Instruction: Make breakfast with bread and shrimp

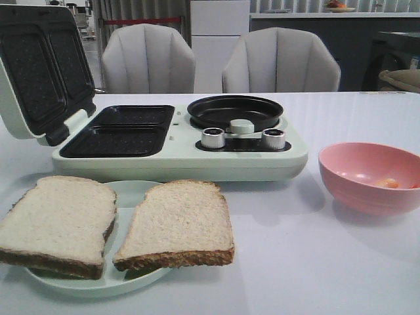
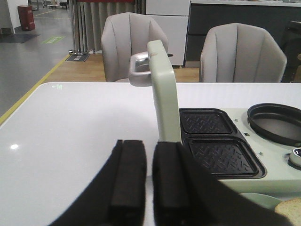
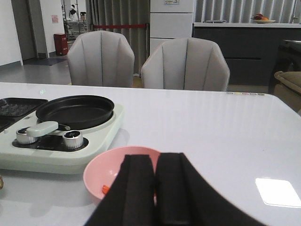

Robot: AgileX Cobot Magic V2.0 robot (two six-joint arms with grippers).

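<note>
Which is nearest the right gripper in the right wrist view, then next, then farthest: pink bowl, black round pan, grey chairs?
From the right gripper:
1. Pink bowl, just beyond the fingertips.
2. Black round pan, on the appliance beyond the bowl.
3. Grey chairs, behind the table's far edge.

White glossy table (image 1: pixel 354 118) across the lower frame, with a bright square light reflection (image 3: pixel 277 191) at lower right of the right wrist view. Two grey upholstered chairs (image 1: pixel 147 59) (image 1: pixel 281 60) side by side at the far table edge, upper centre. White cabinet (image 1: pixel 219 39) between and behind them. Dark counter (image 3: pixel 235 56) with pale top at upper right, bearing a dish of fruit (image 3: pixel 261 19). Grey pleated curtains (image 3: pixel 117 19) at upper centre-left. Grey floor with yellow line (image 2: pixel 33 89) at left; red bin (image 3: pixel 60 44) far left.
</note>
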